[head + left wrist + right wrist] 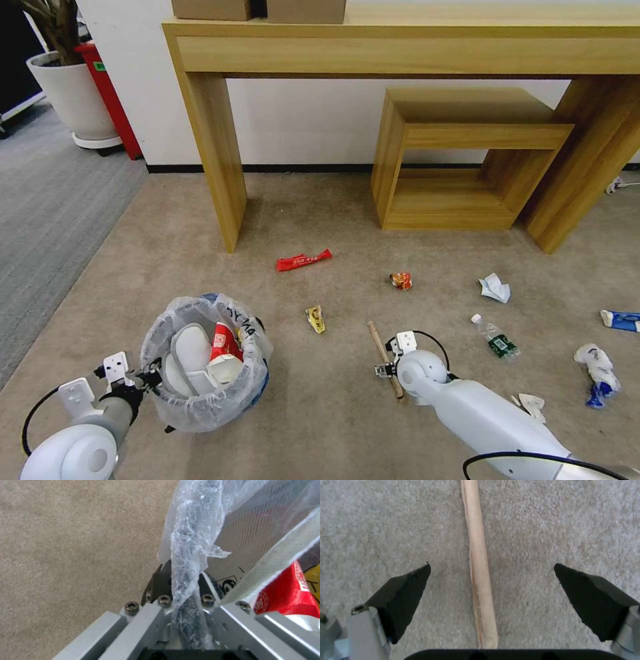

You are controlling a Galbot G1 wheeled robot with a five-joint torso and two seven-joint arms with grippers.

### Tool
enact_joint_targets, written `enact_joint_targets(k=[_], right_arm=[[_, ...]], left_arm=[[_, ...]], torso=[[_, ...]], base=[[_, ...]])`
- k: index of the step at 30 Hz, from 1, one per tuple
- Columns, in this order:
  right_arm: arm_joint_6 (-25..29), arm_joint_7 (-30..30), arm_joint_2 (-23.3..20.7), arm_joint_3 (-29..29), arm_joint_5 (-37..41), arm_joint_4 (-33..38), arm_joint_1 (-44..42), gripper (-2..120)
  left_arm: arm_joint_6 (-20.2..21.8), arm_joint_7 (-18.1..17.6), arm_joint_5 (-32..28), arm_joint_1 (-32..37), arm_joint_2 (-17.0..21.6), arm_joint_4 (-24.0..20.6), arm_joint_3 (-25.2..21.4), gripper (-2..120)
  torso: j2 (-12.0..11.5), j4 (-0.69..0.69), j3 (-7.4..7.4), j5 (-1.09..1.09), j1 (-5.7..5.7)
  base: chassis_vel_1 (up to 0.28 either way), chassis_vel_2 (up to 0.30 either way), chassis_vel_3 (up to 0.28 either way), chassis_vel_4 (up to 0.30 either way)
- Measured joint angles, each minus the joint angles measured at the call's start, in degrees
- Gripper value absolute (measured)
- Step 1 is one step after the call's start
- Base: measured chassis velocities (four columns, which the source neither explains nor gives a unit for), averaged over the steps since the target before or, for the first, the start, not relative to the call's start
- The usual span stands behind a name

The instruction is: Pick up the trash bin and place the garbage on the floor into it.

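Down low, the right gripper (491, 590) straddles the wooden stick (479, 567), jaws spread wide. The left gripper (181, 580) pinches the trash bin (203, 363) rim.

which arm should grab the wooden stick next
Right. The right gripper is open with the wooden stick lying on the floor between its fingers. The left gripper is shut on the trash bin rim, so it's occupied.
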Motion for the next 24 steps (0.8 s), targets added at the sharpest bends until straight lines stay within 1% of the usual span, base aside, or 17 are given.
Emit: enact_joint_targets(k=[8, 15, 17, 18, 20, 23, 24], right_arm=[[2.42, -1.26, 1.87, -0.6, -2.74, -2.61, -0.19, 94], [3.44, -1.36, 2.15, -0.81, -3.48, -3.16, -0.49, 92], [3.53, -1.4, 2.15, -0.8, -3.67, -3.17, -0.82, 82], [3.53, -1.4, 2.15, -0.8, -3.67, -3.17, -0.82, 82], [3.88, -1.42, 2.12, -0.79, -4.08, -3.22, -1.12, 76], [4.0, -1.44, 2.1, -0.74, -4.19, -3.22, -1.3, 76], [4.09, -1.55, 2.08, -0.72, -4.4, -3.16, -1.43, 72]], left_arm=[[-0.17, 0.04, 0.02, -0.03, 0.02, 0.27, -0.02, 1], [-0.25, 0.06, 0.01, -0.12, 0.19, 0.28, -0.06, 1], [-0.29, 0.06, -0.01, -0.12, 0.27, 0.28, -0.07, 1], [-0.29, 0.06, -0.01, -0.12, 0.27, 0.28, -0.07, 1], [-0.31, 0.06, -0.01, -0.12, 0.27, 0.27, -0.07, 1], [-0.36, 0.07, 0.0, -0.04, 0.23, 0.26, -0.06, 1], [-0.38, 0.06, 0.01, -0.01, 0.21, 0.24, -0.06, 1]], torso=[[0.0, 0.0, 0.0, 0.0, 0.0], [0.0, 0.0, 0.0, 0.0, 0.0], [0.0, 0.0, 0.0, 0.0, 0.0], [0.0, 0.0, 0.0, 0.0, 0.0], [0.0, 0.0, 0.0, 0.0, 0.0], [0.0, 0.0, 0.0, 0.0, 0.0], [0.0, 0.0, 0.0, 0.0, 0.0]], base=[[0.0, 0.0, 0.0, 0.0], [0.0, 0.0, 0.0, 0.0], [0.0, 0.0, 0.0, 0.0], [0.0, 0.0, 0.0, 0.0], [0.0, 0.0, 0.0, 0.0], [0.0, 0.0, 0.0, 0.0], [0.0, 0.0, 0.0, 0.0]])
